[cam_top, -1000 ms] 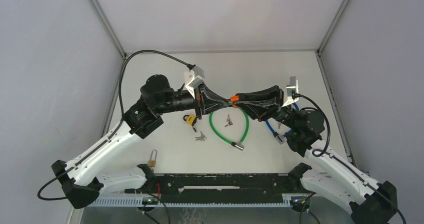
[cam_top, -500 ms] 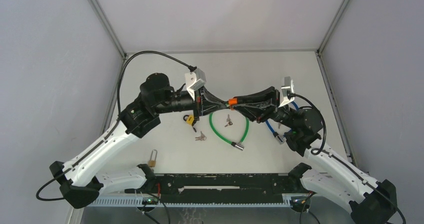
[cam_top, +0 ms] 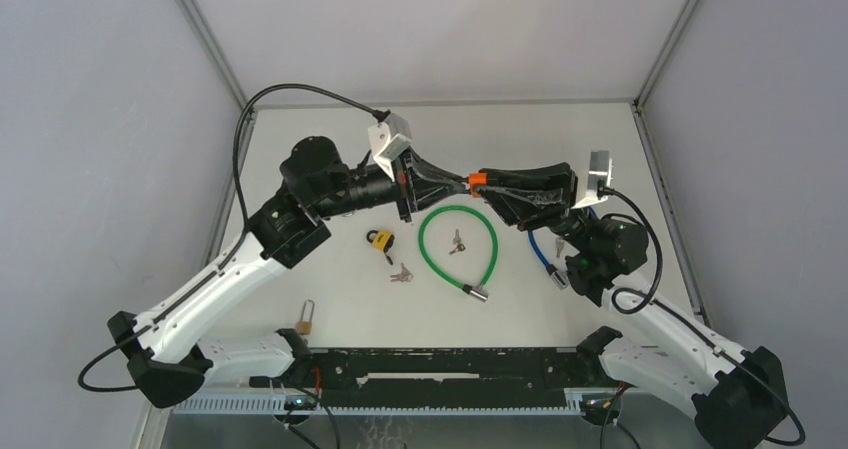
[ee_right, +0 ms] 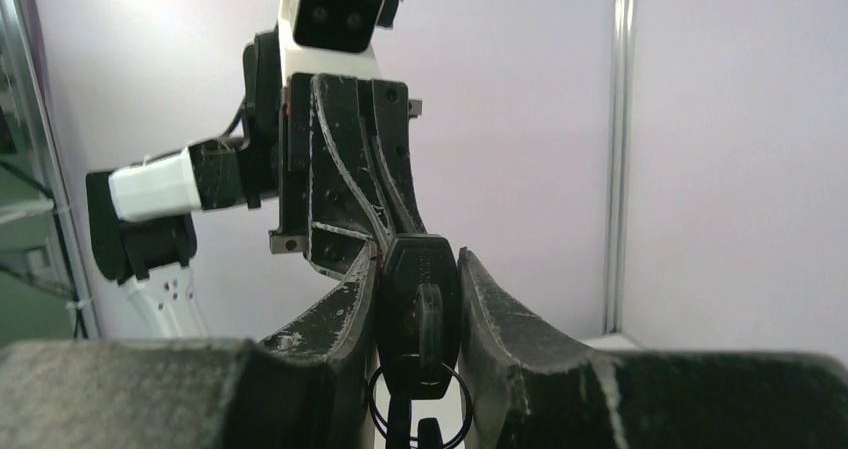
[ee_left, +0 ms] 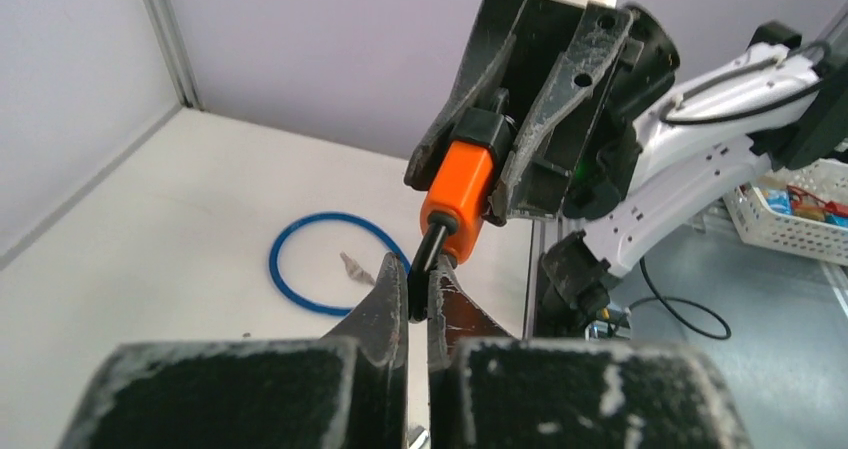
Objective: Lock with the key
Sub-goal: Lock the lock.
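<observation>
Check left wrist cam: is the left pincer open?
No, the left pincer is closed on the black pin sticking out of the orange lock.

The lock has a matt orange plastic body, and the pin at its end is smooth and dark. The left fingers are black plastic, scuffed grey and rough at the edges. The key has a black plastic head with a faint sheen. The green cable is glossy, the padlock is yellow metal, and the counter is matt white.
</observation>
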### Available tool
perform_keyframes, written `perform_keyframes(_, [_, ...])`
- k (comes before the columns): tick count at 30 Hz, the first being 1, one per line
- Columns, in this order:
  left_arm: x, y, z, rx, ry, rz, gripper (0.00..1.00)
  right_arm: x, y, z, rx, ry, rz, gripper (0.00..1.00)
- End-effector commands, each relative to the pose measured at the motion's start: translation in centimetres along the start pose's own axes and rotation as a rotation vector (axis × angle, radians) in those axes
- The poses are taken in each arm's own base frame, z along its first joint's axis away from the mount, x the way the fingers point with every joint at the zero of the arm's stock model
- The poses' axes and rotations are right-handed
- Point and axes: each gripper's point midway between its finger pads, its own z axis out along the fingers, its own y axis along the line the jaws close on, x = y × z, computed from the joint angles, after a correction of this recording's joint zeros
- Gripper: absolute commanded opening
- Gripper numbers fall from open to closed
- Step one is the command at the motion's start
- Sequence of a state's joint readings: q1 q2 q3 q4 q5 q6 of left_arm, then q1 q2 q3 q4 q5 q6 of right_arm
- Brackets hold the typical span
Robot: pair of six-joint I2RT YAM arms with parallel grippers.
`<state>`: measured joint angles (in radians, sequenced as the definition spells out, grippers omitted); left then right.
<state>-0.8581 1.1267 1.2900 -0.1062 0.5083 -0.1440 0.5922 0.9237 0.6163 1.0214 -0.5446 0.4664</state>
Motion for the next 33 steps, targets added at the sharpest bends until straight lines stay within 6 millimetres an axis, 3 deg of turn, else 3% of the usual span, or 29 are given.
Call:
perform_keyframes(1, [-11.0, -8.8, 0.5, 0.327, -0.300, 0.087, 0.00, 10.3, -1.4, -2.1, 0.035, 0.303, 0.187, 0.00])
perform_keyframes(5, [-10.1, -7.9, 0.8, 0.286, -0.200, 0.155, 0.00, 10.9, -2.0, -3.0, 0.069, 0.345, 0.163, 0.00])
perform_keyframes(10, [-6.8, -5.8, 0.1, 0.188, -0.039, 0.249, 0.00, 8.7, -2.0, -3.4, 0.078, 0.322, 0.126, 0.00])
perform_keyframes(15, [-5.4, -7.1, 0.4, 0.226, -0.026, 0.268, 0.00, 7.5, -1.8, -2.3, 0.048, 0.302, 0.120, 0.00])
perform_keyframes(20, [-8.0, -8.0, 1.0, 0.240, -0.115, 0.269, 0.00, 8.3, -1.9, -2.0, 0.027, 0.298, 0.148, 0.00])
perform_keyframes(22, [-8.2, -8.1, 0.9, 0.244, -0.102, 0.272, 0.00, 8.0, -1.8, -1.8, 0.011, 0.285, 0.143, 0.00])
perform_keyframes(30, [-3.9, -9.0, 1.3, 0.287, 0.034, 0.213, 0.00, 6.2, -1.2, 0.0, -0.062, 0.235, 0.148, 0.00])
perform_keyframes(33, [-3.7, -10.0, 2.0, 0.327, 0.000, 0.194, 0.00, 5.8, -1.1, 0.8, -0.081, 0.225, 0.140, 0.00])
